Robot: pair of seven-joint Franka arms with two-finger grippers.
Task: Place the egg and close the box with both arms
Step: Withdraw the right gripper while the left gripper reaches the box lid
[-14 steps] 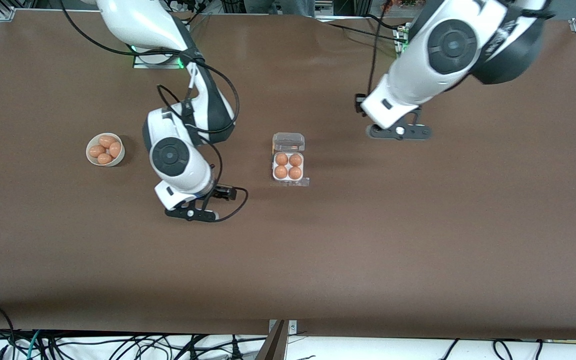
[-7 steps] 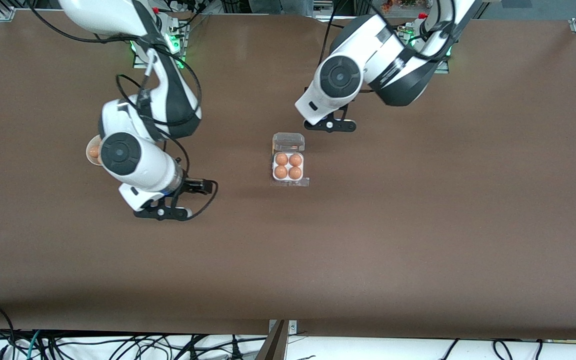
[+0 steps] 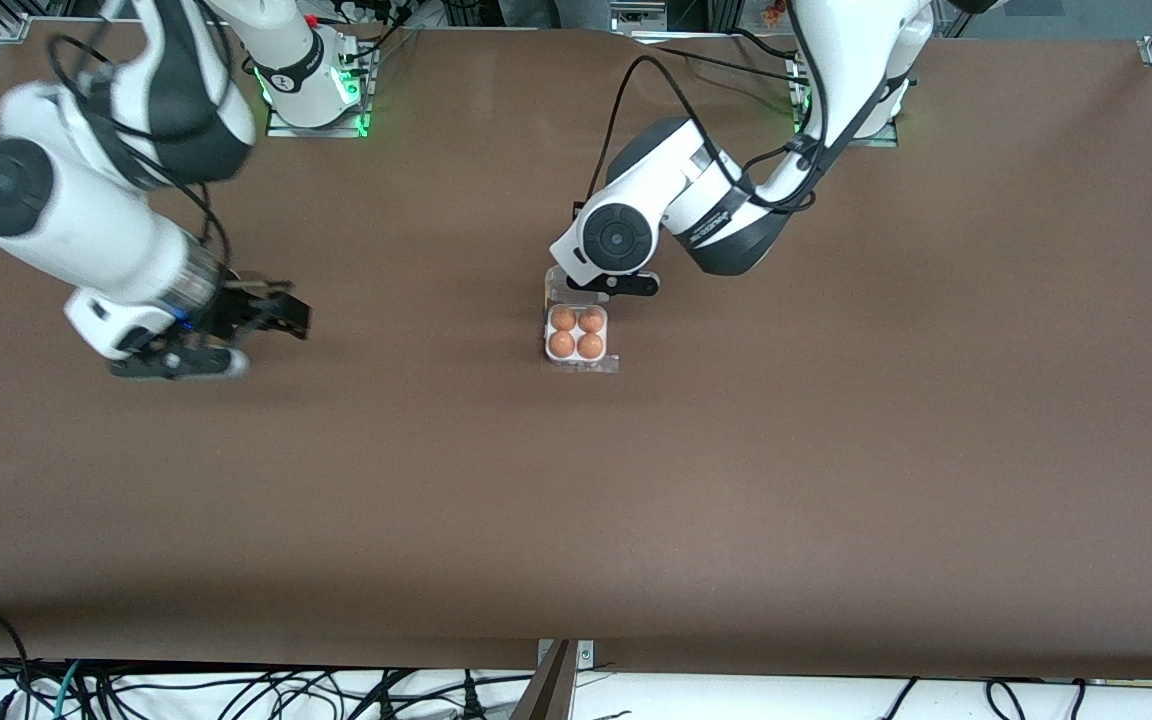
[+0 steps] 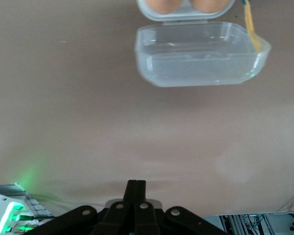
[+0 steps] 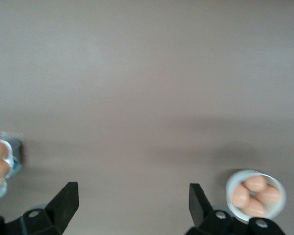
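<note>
**Q:** How many of each thing do you count?

**A:** One box [image 3: 577, 335] sits near the middle of the brown counter [image 3: 736, 480], with four orange-brown eggs filling its four cells; the egg [image 3: 563, 319] I point to is one of them. The clear lid [image 4: 201, 54] lies open and flat on the counter, hinged at the edge nearer our bases. One round white bowl [image 5: 256, 195] shows in my right wrist view, holding what look like four more eggs; from the front camera my right arm covers it. Two arms, two pincers.

**Q:** And the pincers?

**A:** My left pincer [image 3: 612, 284] hangs over the open lid. In the left wrist view its fingers [image 4: 135, 188] meet in a single tip, pressed together with nothing between them, apart from the lid. My right pincer [image 3: 176, 362] is up over the counter toward the right arm's end, well apart from the box. Its fingers [image 5: 66, 198] are spread wide, holding nothing and touching nothing, with bare counter between them
</note>
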